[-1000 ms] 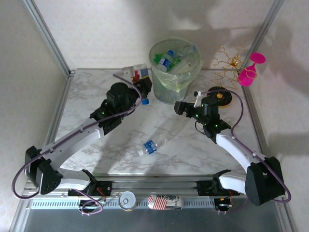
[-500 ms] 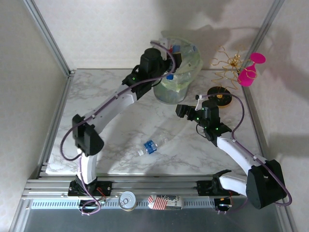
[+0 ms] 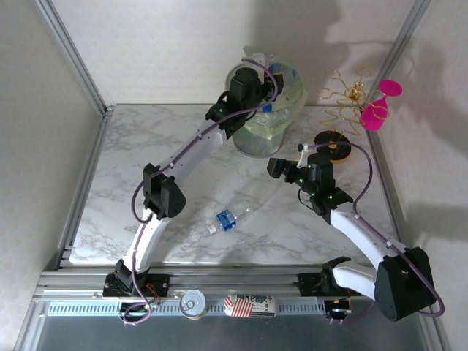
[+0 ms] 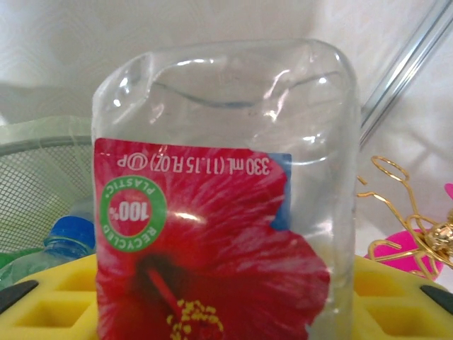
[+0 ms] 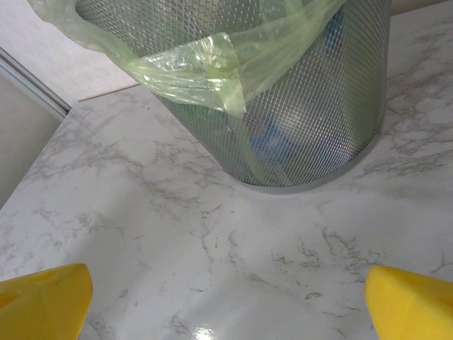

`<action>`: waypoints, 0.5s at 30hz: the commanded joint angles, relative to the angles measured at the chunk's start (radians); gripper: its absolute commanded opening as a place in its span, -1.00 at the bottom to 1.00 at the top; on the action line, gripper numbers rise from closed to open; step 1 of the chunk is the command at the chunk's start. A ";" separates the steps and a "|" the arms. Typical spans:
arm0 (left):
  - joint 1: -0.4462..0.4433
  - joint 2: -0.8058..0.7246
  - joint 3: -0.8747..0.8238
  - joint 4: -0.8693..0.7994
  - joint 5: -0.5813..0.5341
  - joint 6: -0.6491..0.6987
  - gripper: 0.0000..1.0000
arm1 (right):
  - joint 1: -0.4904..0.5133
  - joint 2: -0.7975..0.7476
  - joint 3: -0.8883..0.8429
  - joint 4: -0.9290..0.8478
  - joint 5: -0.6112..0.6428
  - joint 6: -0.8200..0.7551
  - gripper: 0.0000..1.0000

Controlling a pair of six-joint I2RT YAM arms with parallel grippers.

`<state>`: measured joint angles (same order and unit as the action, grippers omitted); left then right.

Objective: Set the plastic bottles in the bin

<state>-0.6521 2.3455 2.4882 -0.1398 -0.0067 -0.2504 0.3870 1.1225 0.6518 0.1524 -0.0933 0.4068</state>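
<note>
Red-labelled clear plastic bottle is gripped by left hand above green-lined mesh bin; right hand is spread wide, empty. It could be bounced out by an off-centre release

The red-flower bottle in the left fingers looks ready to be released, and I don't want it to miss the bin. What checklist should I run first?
1. Clear plastic bottle with the red flower label gripped between the yellow left fingers: ok.
2. Left gripper above the mouth of the round mesh bin with pale green liner: ok, judging by the top view.
3. Right gripper open and apart from the bin: ok.
4. Room inside the bin, where a blue-capped bottle lies: cannot tell.
5. Table free of bottles: not ok. A clear blue-labelled bottle lies on the marble table.
</note>
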 commanded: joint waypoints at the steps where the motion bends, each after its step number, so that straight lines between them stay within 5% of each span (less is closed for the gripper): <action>1: 0.006 0.029 0.026 0.021 -0.003 -0.001 -0.13 | 0.005 -0.021 -0.014 -0.022 0.030 -0.003 0.98; 5: 0.010 0.034 0.024 0.009 -0.008 -0.003 0.15 | 0.004 -0.028 -0.006 -0.040 0.042 -0.016 0.98; 9: 0.013 0.024 0.025 -0.003 -0.023 -0.015 0.98 | 0.005 -0.034 0.008 -0.054 0.054 -0.032 0.98; 15: 0.014 -0.057 -0.011 0.001 -0.004 -0.019 0.99 | 0.005 -0.025 0.026 -0.068 0.044 -0.040 0.97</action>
<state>-0.6441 2.3573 2.4878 -0.1394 -0.0174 -0.2630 0.3870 1.1126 0.6487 0.0990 -0.0593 0.3847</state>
